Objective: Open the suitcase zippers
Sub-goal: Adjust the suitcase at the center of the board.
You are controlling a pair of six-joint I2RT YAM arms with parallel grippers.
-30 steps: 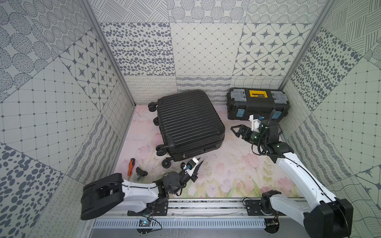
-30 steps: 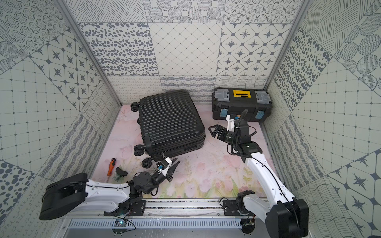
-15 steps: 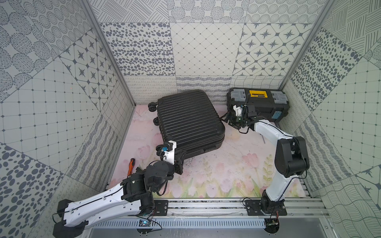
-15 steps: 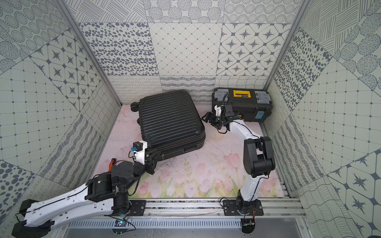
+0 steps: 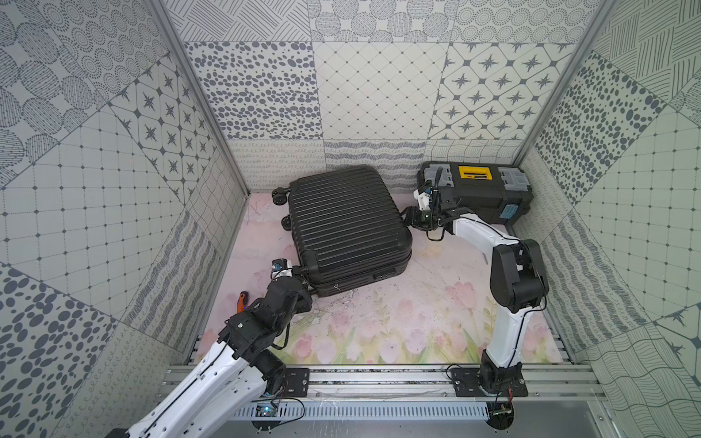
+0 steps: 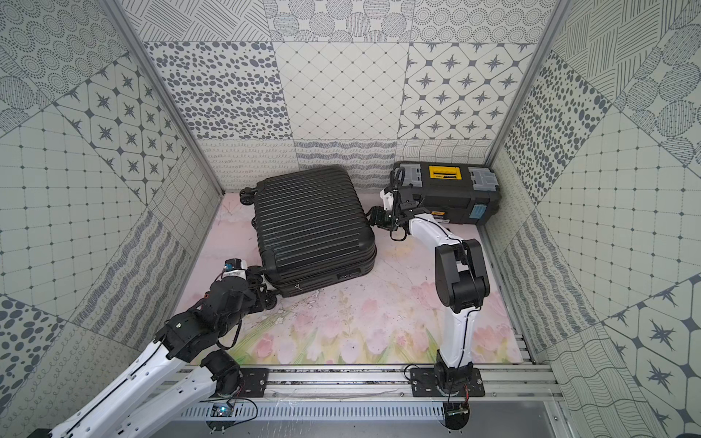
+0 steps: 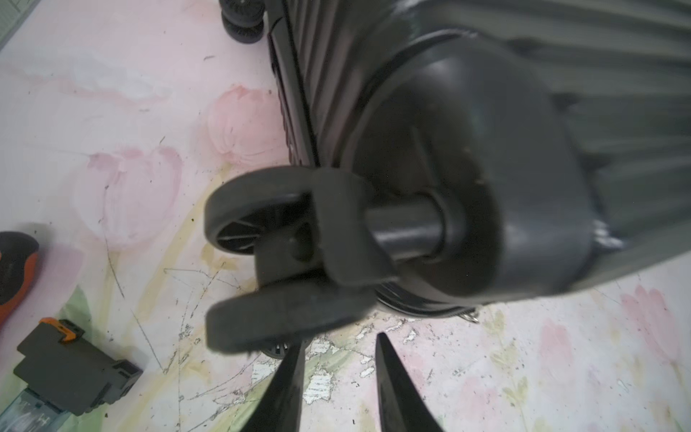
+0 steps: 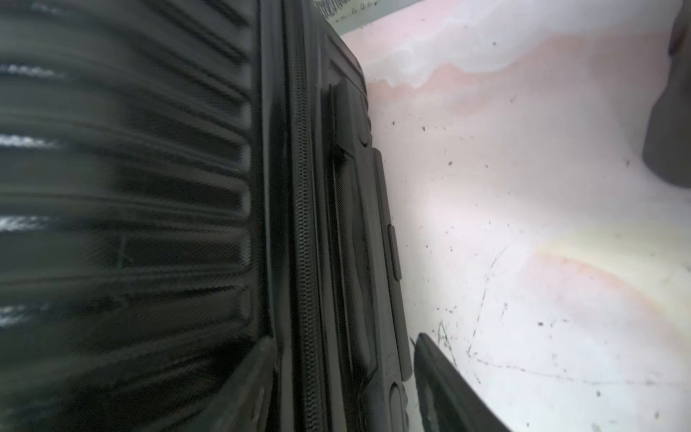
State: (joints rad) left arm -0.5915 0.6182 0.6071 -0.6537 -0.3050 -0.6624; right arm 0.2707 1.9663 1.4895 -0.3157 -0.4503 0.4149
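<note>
Ribbed black hard-shell suitcase [image 5: 345, 223] is lying flat on bench [image 5: 398, 314]. Thin black zipper track [image 8: 304, 209] is running between half-parted jaws of right gripper [image 8: 344, 338]. Left gripper [image 7: 339, 346] narrow, empty; black spinner wheel [image 7: 261, 220] is sitting just ahead.

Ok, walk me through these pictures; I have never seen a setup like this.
Two white-and-black robot arms are bolted to a rail. Both top views look down on the whole scene; the other two pictures come from cameras on the arms' wrists. On the floral mat lie a closed black suitcase, a black toolbox and an orange-handled screwdriver. The left gripper, jaws slightly apart and empty, is by a suitcase wheel. The right gripper has its jaws apart astride the zipper on the suitcase's side. Neither clearly holds anything.
</note>
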